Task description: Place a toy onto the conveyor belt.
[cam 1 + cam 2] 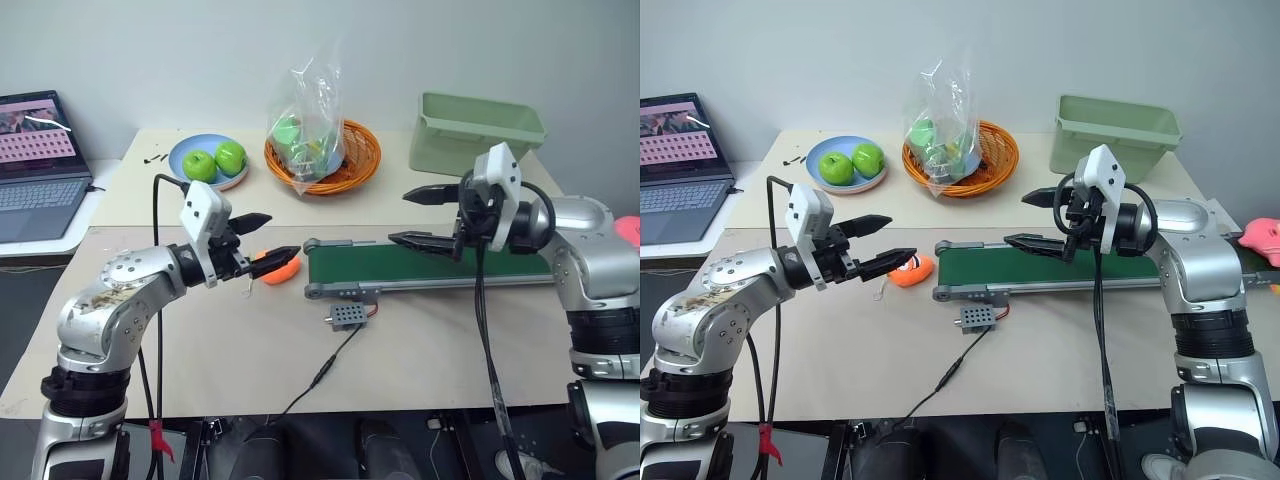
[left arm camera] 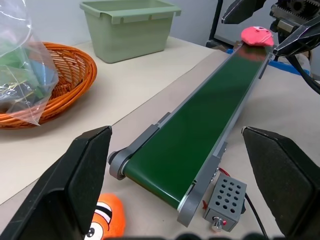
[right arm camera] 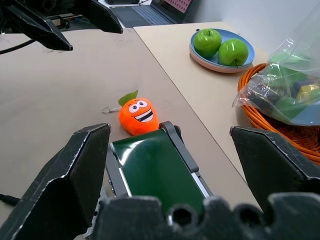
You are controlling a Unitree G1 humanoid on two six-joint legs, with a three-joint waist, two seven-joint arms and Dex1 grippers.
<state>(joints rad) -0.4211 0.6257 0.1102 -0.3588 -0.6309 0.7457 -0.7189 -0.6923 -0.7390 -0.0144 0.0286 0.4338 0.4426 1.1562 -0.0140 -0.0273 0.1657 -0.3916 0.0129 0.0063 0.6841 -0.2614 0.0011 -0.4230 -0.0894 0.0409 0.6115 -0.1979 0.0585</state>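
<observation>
Left gripper [image 1: 272, 235] spread wide, empty. Right gripper [image 1: 1028, 220] spread wide, empty, above conveyor belt [image 1: 1090, 268], dark green in grey frame. Toy [image 1: 1261, 240]: pink, fuzzy, rounded, on belt's far end, beyond right arm. No legible writing.

A pale beige bench [image 1: 250, 350] carries a dark green conveyor belt [image 1: 430, 268], an orange plush toy [image 1: 279, 266] at its end, a small grey wired box [image 1: 345, 316], a plate of green apples [image 1: 208, 160], an orange basket [image 1: 325, 155], a pale green bin [image 1: 475, 130] and a pink toy [image 1: 1262, 238].
</observation>
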